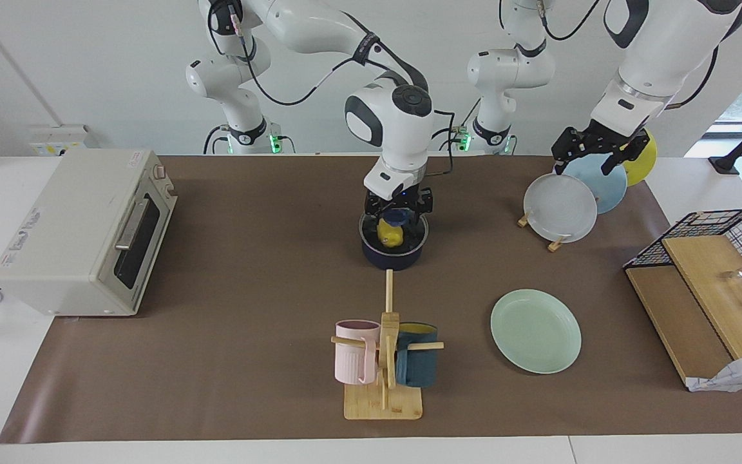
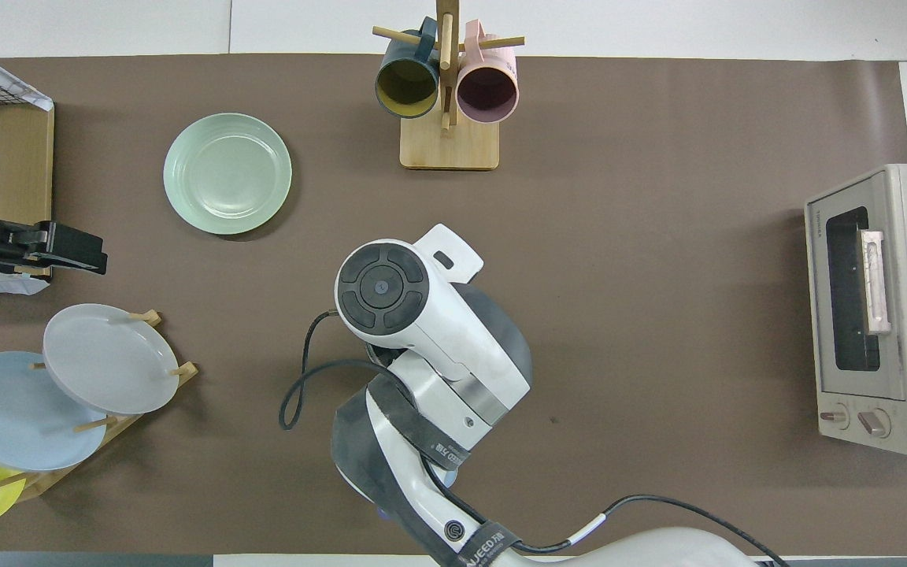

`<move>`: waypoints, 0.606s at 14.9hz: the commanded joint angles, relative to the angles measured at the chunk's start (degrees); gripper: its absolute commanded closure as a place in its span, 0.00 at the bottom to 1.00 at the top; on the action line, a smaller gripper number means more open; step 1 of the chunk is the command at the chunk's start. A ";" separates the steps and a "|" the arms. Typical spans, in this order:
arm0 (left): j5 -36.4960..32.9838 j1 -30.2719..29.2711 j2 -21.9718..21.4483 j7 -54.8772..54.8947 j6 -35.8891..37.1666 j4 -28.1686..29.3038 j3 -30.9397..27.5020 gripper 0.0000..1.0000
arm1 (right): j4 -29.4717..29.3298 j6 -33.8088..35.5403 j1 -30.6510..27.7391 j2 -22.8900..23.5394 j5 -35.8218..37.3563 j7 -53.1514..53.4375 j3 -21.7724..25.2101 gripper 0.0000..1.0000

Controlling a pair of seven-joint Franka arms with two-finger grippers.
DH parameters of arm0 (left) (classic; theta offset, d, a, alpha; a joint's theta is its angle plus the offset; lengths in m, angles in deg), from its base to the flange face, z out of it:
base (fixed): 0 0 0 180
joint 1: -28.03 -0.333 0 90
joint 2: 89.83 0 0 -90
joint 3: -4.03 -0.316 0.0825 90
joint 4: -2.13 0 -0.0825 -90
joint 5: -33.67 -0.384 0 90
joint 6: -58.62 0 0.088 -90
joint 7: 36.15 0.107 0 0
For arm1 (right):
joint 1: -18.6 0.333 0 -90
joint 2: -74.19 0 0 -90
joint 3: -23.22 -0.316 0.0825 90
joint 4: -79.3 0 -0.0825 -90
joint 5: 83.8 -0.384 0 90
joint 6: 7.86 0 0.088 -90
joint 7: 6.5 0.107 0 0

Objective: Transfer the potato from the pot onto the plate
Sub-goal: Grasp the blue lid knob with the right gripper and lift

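The dark navy pot (image 1: 391, 259) stands mid-table with the yellow potato (image 1: 389, 237) inside it. My right gripper (image 1: 399, 218) hangs at the pot's rim, directly over the potato, its fingers open on either side of the pot lid's blue knob. In the overhead view the right arm's wrist covers pot, potato and gripper. The pale mint-green plate (image 1: 535, 330) (image 2: 227, 173) lies bare, farther from the robots than the pot and toward the left arm's end. My left gripper (image 1: 591, 158) (image 2: 79, 252) waits open above the plate rack.
A plate rack (image 1: 561, 206) with grey-white, light blue and yellow plates stands at the left arm's end. A wire basket with wooden boards (image 1: 712, 270) is beside it. A mug tree (image 1: 384, 361) stands farther out than the pot. A toaster oven (image 1: 87, 232) sits at the right arm's end.
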 commanded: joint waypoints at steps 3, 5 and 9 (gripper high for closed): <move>0.49 -0.76 -1.45 -0.30 -0.51 1.68 0.27 0.00 | 1.83 -0.72 -0.25 -1.12 0.80 1.21 -0.26 0.00; 0.49 -0.76 -1.45 -0.30 -0.51 1.68 0.27 0.00 | 1.83 -0.73 0.01 -1.12 0.80 1.21 -0.26 0.05; 0.49 -0.76 -1.45 -0.30 -0.51 1.68 0.27 0.00 | 1.83 -0.64 -0.07 -1.12 0.80 1.12 -0.26 0.37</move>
